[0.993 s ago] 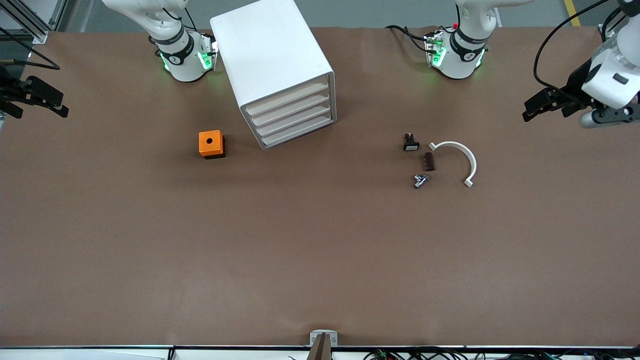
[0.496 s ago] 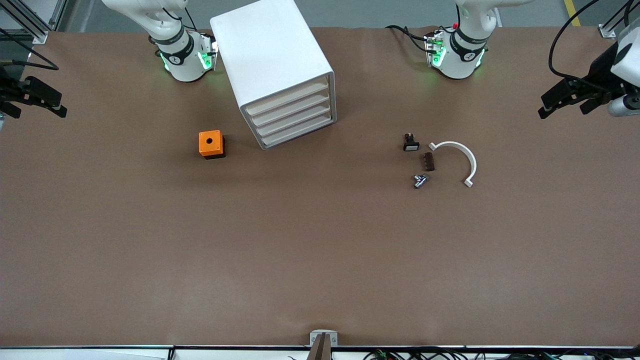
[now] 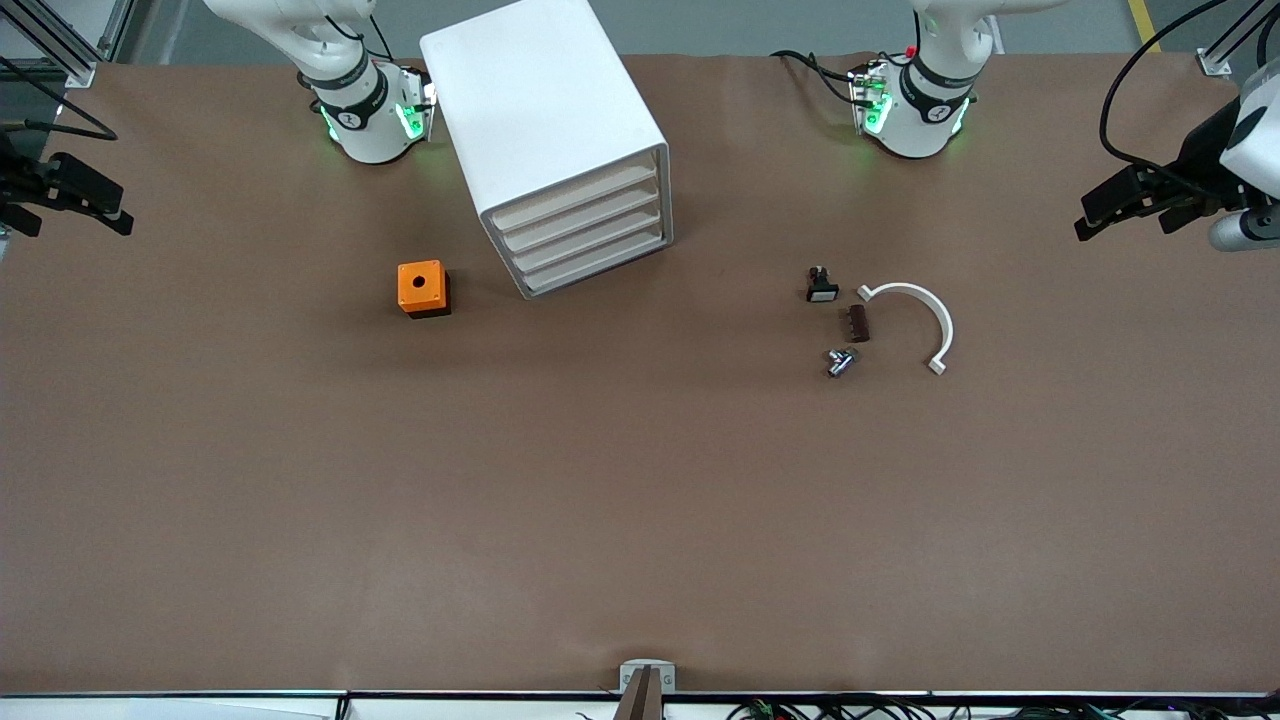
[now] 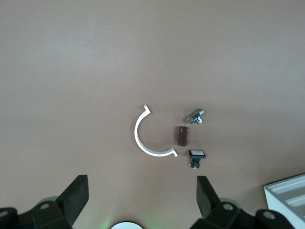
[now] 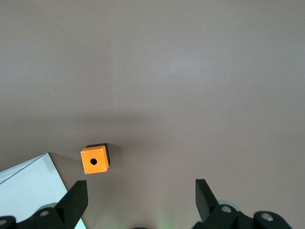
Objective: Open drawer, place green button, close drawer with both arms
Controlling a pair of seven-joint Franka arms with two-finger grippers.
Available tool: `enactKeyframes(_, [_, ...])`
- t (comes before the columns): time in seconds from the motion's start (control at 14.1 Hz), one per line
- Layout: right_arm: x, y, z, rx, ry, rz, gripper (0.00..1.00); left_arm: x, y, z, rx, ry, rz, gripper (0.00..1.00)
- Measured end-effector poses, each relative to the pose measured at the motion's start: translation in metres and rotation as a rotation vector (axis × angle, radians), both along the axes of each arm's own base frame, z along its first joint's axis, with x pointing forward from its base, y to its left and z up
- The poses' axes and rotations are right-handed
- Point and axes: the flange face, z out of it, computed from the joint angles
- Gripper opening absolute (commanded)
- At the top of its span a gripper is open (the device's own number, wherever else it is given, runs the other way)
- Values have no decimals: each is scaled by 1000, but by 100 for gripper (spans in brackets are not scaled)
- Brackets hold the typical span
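Note:
The white box cabinet [image 3: 545, 120] stands near the right arm's base, and all four beige-fronted drawers [image 3: 585, 232] are shut. No green-capped button shows in any view. My left gripper [image 3: 1092, 214] is open and empty, high over the left arm's end of the table. In the left wrist view [image 4: 142, 191] it looks down on the small parts. My right gripper [image 3: 118, 208] is open and empty over the right arm's end of the table. In the right wrist view [image 5: 140, 194] it looks down on the orange box [image 5: 95, 161] and the cabinet [image 5: 28, 191].
The orange box with a round hole [image 3: 422, 288] sits beside the cabinet. Toward the left arm's end lie a black switch with a white face [image 3: 822, 286], a brown block [image 3: 858, 323], a small metal fitting [image 3: 840, 362] and a white half ring [image 3: 925, 312].
My left gripper has drawn away from the small parts toward its end of the table. My right gripper has barely moved. Nothing on the table has moved.

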Motion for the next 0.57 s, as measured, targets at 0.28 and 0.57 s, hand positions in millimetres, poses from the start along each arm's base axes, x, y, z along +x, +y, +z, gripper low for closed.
enactKeyframes(0.28, [0, -1, 0, -1, 0, -1, 100, 0, 0, 0, -1, 1, -13, 100])
enactKeyframes(0.57, [0, -4, 0, -1, 0, -7, 100, 0, 1, 0, -1, 1, -11, 100])
